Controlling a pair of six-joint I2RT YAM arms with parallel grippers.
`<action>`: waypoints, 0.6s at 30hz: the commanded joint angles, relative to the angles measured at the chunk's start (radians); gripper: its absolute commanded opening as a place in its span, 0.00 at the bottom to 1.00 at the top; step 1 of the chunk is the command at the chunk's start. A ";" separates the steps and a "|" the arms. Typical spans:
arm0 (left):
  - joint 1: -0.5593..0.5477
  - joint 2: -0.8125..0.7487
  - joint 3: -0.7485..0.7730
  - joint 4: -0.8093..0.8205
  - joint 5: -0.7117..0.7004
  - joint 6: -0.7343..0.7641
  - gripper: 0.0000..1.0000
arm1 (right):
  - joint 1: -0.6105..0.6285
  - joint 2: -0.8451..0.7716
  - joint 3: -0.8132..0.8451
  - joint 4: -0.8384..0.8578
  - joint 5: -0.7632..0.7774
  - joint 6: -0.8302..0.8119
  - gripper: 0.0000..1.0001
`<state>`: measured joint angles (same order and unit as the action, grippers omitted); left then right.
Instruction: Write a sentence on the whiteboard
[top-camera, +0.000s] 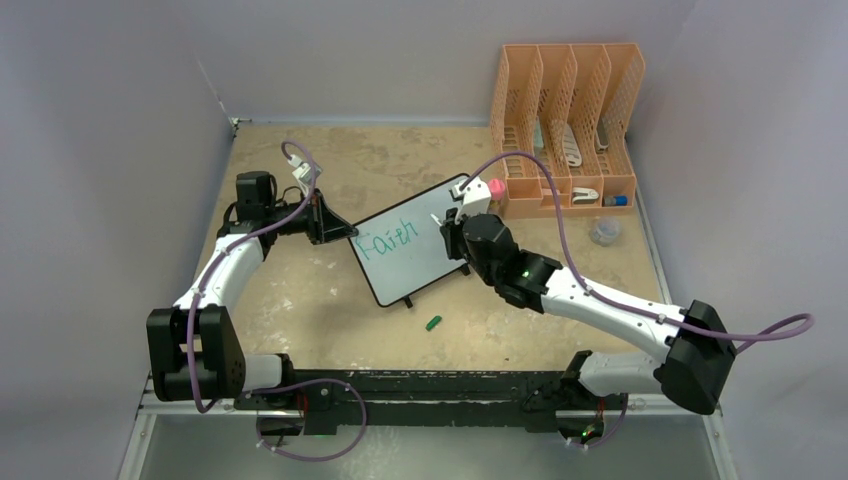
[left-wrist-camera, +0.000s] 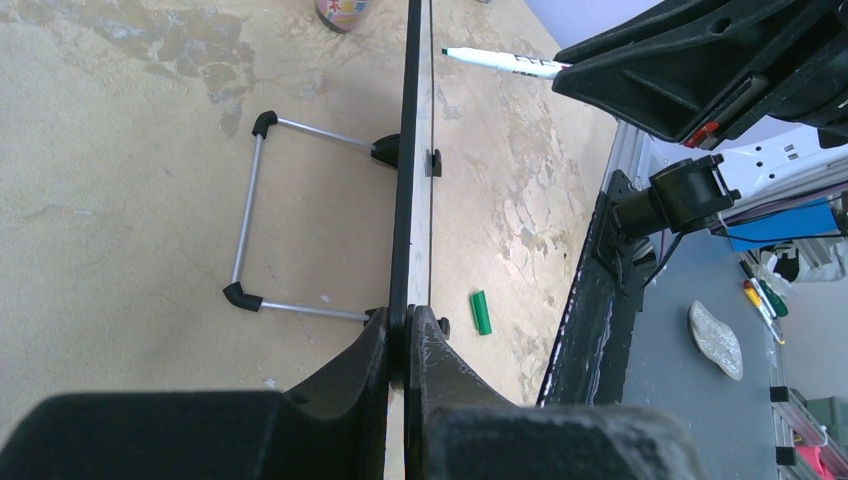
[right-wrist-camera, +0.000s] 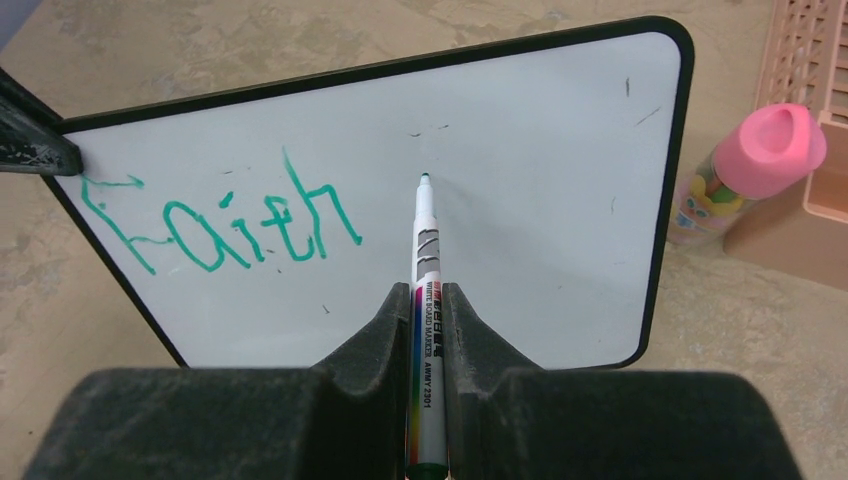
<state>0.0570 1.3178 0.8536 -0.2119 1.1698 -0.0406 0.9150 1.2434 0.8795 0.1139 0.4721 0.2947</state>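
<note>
So, right gripper (right-wrist-camera: 427, 300) was clamped on the marker (right-wrist-camera: 425, 235), its long axis aimed straight at the whiteboard (right-wrist-camera: 540, 230), tip at its face just right of "Faith", the sentence (right-wrist-camera: 225, 225) unfinished (contact unclear), while left gripper (left-wrist-camera: 408, 322) pinched the whiteboard's far left edge.

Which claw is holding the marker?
The right claw holds the marker, tip pointing at the whiteboard. The left claw only pinches the whiteboard's edge.
</note>
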 joint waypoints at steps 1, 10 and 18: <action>0.012 -0.009 0.006 0.003 -0.051 0.036 0.00 | -0.002 0.001 0.043 0.048 -0.032 -0.030 0.00; 0.012 -0.009 0.007 0.004 -0.051 0.036 0.00 | -0.002 0.026 0.071 0.048 -0.007 -0.037 0.00; 0.012 -0.006 0.006 0.004 -0.049 0.036 0.00 | -0.002 0.033 0.078 0.049 -0.019 -0.040 0.00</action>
<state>0.0570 1.3178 0.8536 -0.2119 1.1702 -0.0406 0.9150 1.2762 0.9081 0.1246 0.4530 0.2684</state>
